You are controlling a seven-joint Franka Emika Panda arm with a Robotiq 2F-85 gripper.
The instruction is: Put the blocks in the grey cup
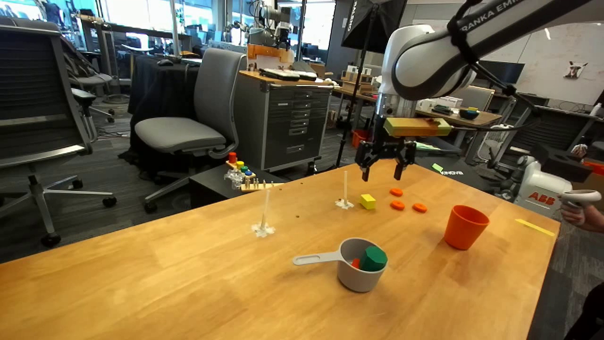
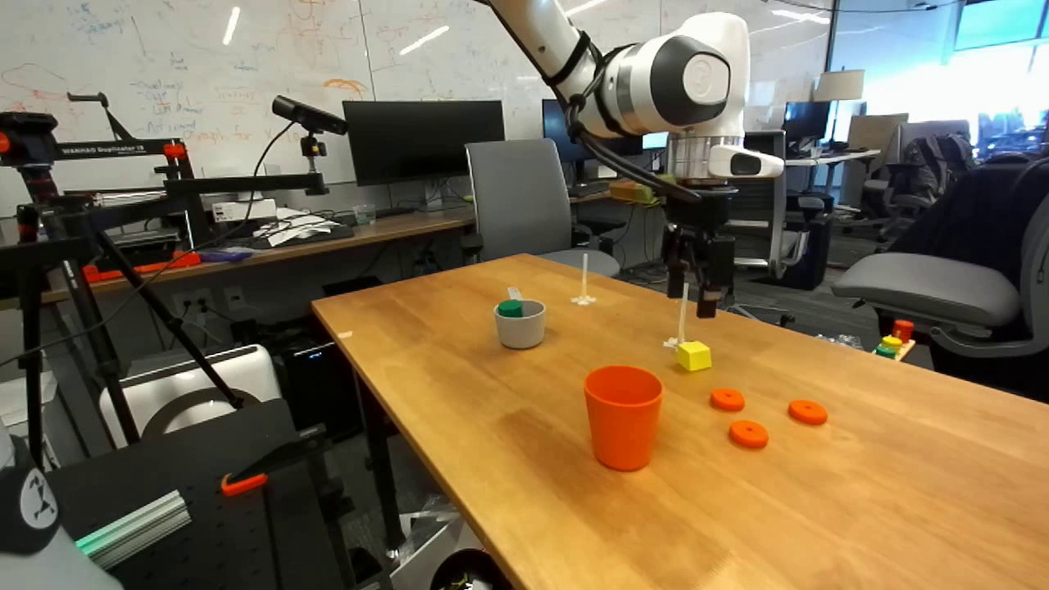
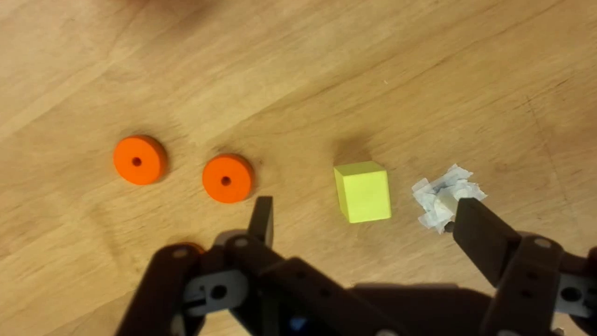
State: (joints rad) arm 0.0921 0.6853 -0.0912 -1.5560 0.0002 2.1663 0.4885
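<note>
Handled cup (image 1: 356, 281): grey. 1 dark green block (image 1: 373, 259), 1 red-orange block (image 1: 356, 263), 1 yellow block (image 1: 368, 202). 3 discs (image 1: 397, 205) orange. Tall cup (image 1: 465, 230) orange-red. Table (image 1: 165, 274) tan, streaky wood grain. Gripper (image 1: 381, 175) black.

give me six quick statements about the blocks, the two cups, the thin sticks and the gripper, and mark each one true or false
1. The green block is in the grey cup, not the orange-red cup. True.
2. The yellow block rests on the table, outside the gripper's grasp. True.
3. The grey cup holds nothing but the green block. False: a red-orange piece shows in it too.
4. The gripper is shut. False: it is open, holding nothing.
5. Two thin sticks stand apart on the table. True.
6. The orange-red cup lies on its side. False: it stands upright.
</note>
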